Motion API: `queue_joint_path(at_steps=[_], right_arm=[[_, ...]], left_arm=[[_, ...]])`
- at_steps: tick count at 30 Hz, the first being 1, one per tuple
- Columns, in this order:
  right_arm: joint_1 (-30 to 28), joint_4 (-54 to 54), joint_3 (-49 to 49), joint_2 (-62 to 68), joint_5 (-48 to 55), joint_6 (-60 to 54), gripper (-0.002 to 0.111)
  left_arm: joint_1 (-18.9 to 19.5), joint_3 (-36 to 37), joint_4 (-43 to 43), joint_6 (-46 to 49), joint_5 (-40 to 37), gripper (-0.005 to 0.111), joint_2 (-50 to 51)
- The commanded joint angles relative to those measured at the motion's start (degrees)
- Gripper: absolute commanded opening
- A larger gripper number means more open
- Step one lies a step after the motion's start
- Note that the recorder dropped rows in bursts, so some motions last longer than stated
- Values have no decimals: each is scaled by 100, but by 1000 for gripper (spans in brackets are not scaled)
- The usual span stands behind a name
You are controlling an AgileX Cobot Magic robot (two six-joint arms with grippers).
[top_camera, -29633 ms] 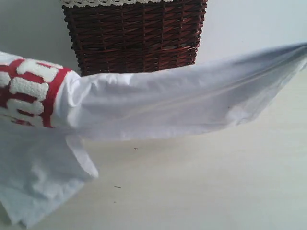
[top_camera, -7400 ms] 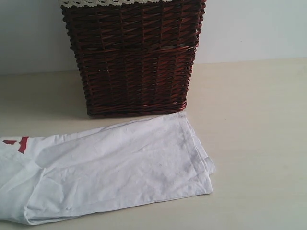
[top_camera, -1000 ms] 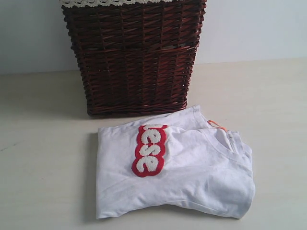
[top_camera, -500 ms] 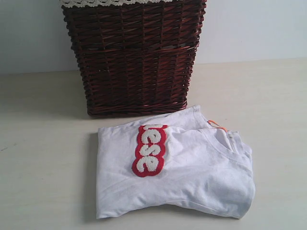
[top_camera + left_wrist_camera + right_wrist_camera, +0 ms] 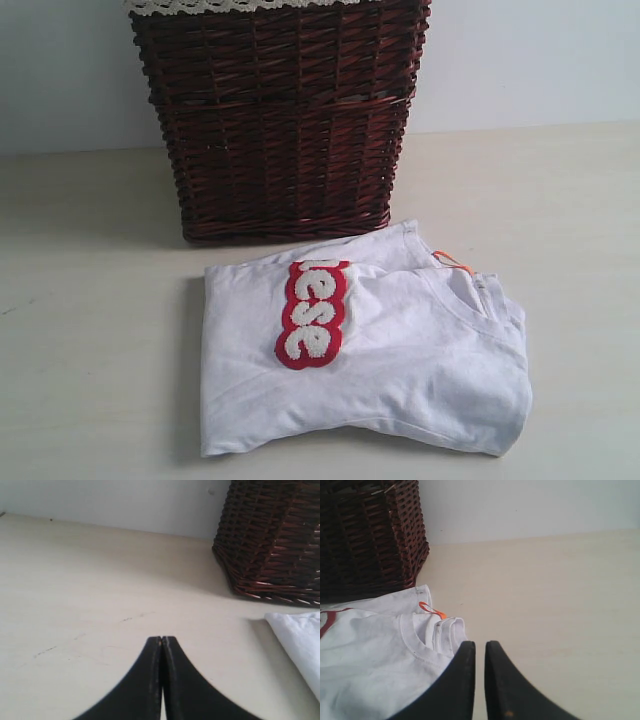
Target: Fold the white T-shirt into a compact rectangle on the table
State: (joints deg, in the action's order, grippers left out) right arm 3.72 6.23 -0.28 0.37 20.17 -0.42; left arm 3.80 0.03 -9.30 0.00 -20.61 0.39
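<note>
1. At my left wrist, the black left gripper has its jaws pressed tip to tip, holding nothing, over a bare stretch of the broad pale beige table.
2. On my other arm, the black right gripper shows only a thin slit between its jaws, with nothing in it; it hangs near the shirt's ribbed neck.
3. I see the soft white short-sleeved T-shirt lying folded into a rough rectangle on the table.
4. Its red patch band with fuzzy white letters faces up, and the small orange tag sticks out at the neck.
5. Just behind the shirt stands the dark brown wicker basket with its cream lace trim, backed by the light grey-white wall.
</note>
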Motion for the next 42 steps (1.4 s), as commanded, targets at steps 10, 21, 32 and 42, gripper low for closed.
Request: queue_joint_path(at_steps=[10,21,32,42], right_arm=[[12,-9,28,-37,-26,12,9],[12,-9,28,-37,-26,12,9],[12,57,28,-37,-26,42,9],[12,844,28,-37,48,42,9]], left_arm=[[-35,-3,172,0,7,0,-39],[-35,-3,161,0,23,0,-39],[-35,-3,161,0,12,0,-39],[-35,-3,161,0,12,0,-39]])
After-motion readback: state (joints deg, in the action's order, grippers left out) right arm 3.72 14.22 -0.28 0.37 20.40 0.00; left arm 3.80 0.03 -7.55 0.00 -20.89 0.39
